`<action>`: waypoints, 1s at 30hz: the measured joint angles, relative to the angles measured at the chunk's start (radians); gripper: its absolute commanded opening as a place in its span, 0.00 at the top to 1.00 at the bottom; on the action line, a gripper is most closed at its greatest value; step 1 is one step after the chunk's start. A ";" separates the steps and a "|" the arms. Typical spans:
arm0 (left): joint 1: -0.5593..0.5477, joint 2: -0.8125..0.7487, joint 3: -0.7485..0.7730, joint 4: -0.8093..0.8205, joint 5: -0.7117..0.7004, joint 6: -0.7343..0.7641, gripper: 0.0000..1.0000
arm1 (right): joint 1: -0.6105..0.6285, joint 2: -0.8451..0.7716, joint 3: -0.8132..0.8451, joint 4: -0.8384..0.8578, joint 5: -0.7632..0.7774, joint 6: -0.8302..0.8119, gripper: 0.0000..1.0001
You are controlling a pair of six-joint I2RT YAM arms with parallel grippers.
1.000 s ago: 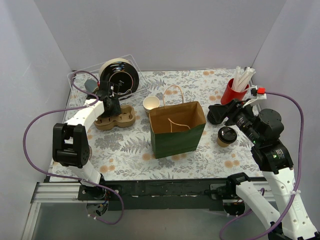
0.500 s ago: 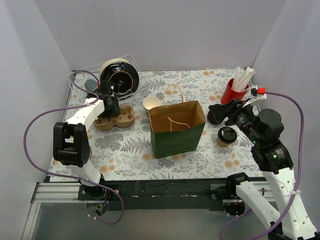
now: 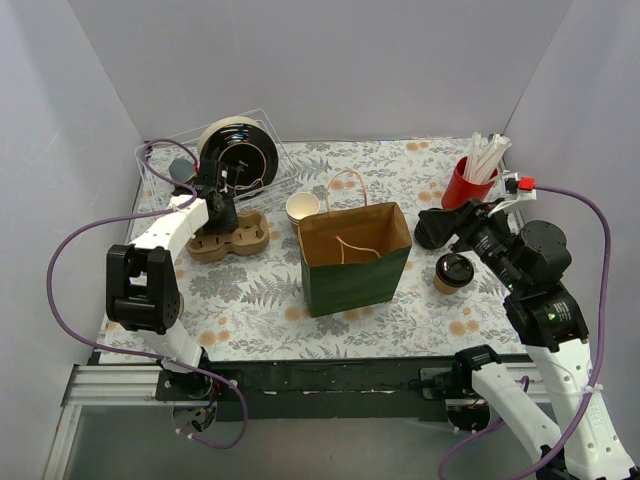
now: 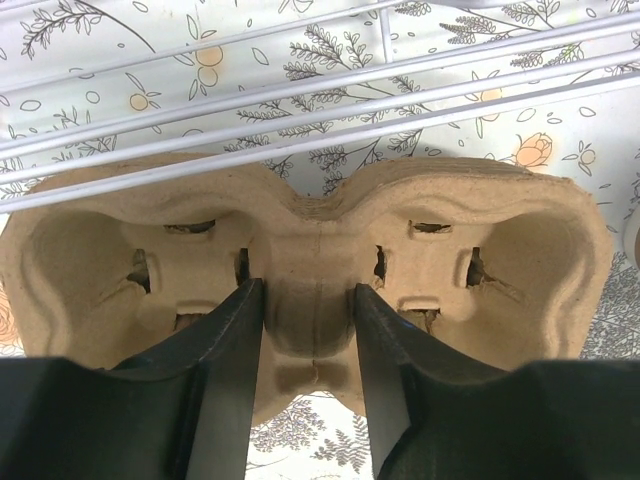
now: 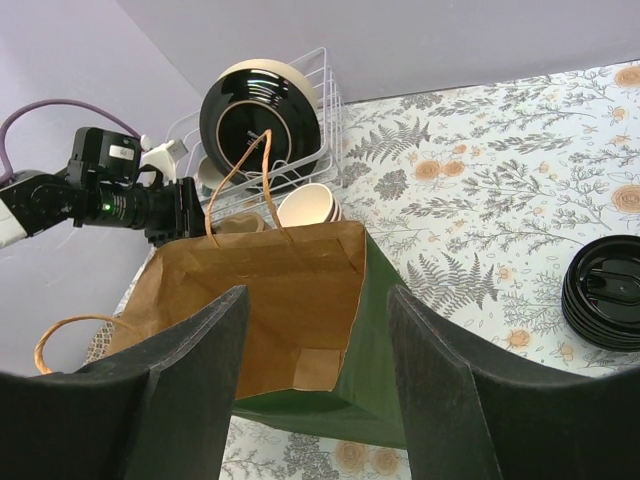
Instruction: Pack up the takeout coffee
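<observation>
The coffee point(image 3: 453, 273) stands right of the bag point(image 3: 353, 260), a gap between them. The right gripper point(image 3: 432, 228) hangs partly open and empty by the bag's rim. The left gripper point(image 4: 308, 320) straddles the carrier point(image 4: 300, 220) ridge; whether it grips, I cannot tell.

Takeout coffee point(image 3: 454, 272) right of bag point(image 3: 355, 262); cup carrier point(image 3: 240, 238) left, before rack point(image 3: 283, 165)

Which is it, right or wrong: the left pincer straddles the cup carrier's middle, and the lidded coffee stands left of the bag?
Wrong in one point: the top view shows the lidded coffee standing right of the bag. The rest holds.
</observation>
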 measured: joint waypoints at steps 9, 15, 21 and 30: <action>0.000 0.000 0.013 -0.020 0.001 0.001 0.67 | 0.000 -0.011 0.000 0.002 0.008 0.000 0.35; 0.000 0.000 0.048 -0.040 0.000 -0.003 0.62 | 0.000 -0.012 0.000 0.002 0.008 0.000 0.35; 0.000 0.000 0.048 -0.047 -0.001 -0.003 0.60 | 0.000 -0.012 0.000 0.002 0.008 0.000 0.35; 0.000 0.000 0.048 -0.043 -0.001 -0.003 0.58 | 0.000 -0.012 0.000 0.002 0.008 0.000 0.35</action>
